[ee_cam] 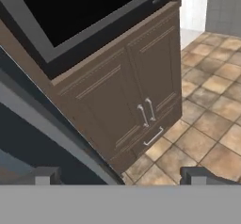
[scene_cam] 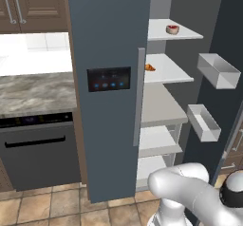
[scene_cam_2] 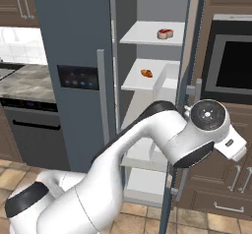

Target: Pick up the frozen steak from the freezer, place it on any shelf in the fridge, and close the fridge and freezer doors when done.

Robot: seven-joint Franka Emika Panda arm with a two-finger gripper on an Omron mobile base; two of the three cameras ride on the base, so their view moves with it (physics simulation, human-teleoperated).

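Nearest the base cameras is the white arm [scene_cam_2: 147,149], bent in front of the open fridge [scene_cam: 163,4], its wrist reaching past the edge of the plain slate-blue fridge door [scene_cam_2: 192,56]. From the hand view the gripper [ee_cam: 117,176] shows two dark fingertips [ee_cam: 44,175] set wide apart with nothing between them; it faces brown wooden cabinets [ee_cam: 127,100] under a black oven [ee_cam: 70,11], with tan floor tiles [ee_cam: 207,105] beyond.

No writing can be read anywhere; the freezer door [scene_cam: 107,78] stands shut and carries a black dispenser panel [scene_cam: 108,79] with small blue lights.

Two translucent white door bins [scene_cam: 217,70] on the inside of the fridge door hold nothing that can be seen.

Farther in, a tiny orange item [scene_cam: 149,68] lies on a middle shelf. The frozen steak [scene_cam: 172,29] rests on the top shelf [scene_cam: 163,34] of the fridge, high and deep inside, well apart from the gripper
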